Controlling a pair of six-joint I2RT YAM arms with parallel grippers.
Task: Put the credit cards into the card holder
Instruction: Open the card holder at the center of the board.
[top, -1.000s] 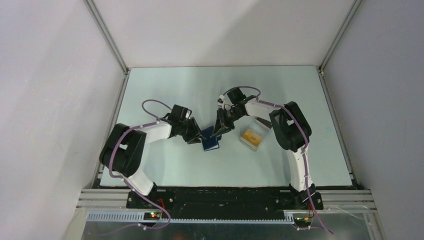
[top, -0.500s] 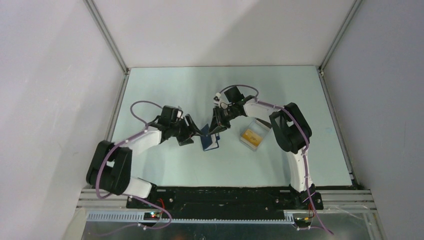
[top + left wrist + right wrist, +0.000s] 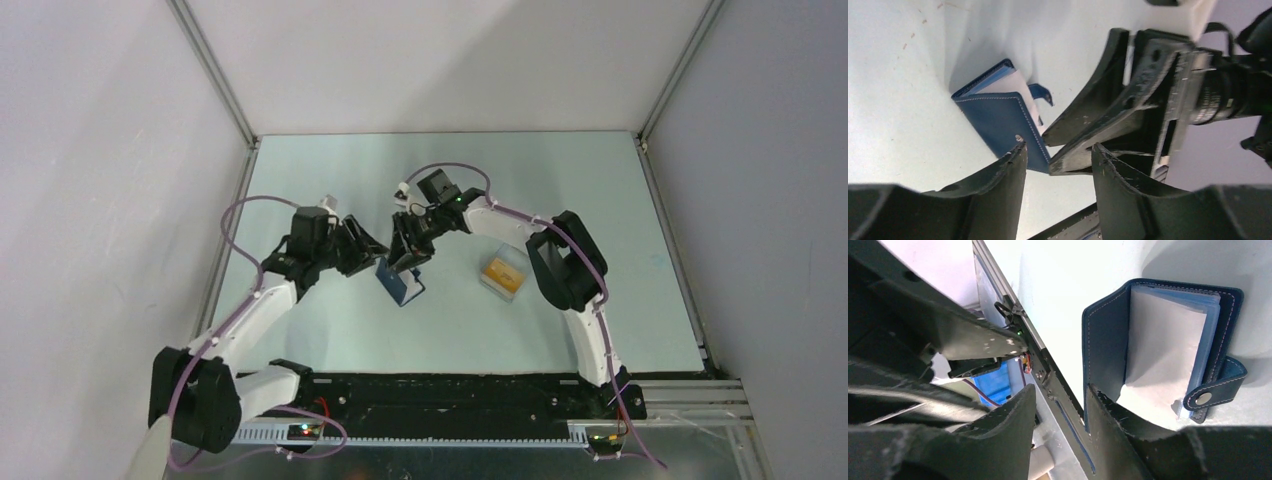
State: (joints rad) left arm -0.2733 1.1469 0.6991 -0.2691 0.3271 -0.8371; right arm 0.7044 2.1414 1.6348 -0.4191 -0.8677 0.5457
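The navy-blue card holder [image 3: 402, 286] stands open on the table, its pale inner sleeves showing in the right wrist view [image 3: 1168, 340]. Its snap strap [image 3: 1215, 390] hangs at one side. My right gripper [image 3: 409, 256] is open at its edge. One finger [image 3: 1108, 415] sits inside against the front cover [image 3: 1103, 340]. My left gripper [image 3: 366, 249] is open and empty just left of the holder [image 3: 998, 117], a little apart from it. The orange-yellow credit cards [image 3: 499, 269] lie in a clear case to the right, seen only in the top view.
The clear plastic case [image 3: 505, 276] sits right of the card holder, close to the right arm's elbow. Grey walls enclose the table on three sides. A black rail [image 3: 450, 385] runs along the near edge.
Both grippers and the card holder have shifted left. The left gripper has drawn back off the holder toward the upper left. The right gripper followed, staying at the holder's cover.
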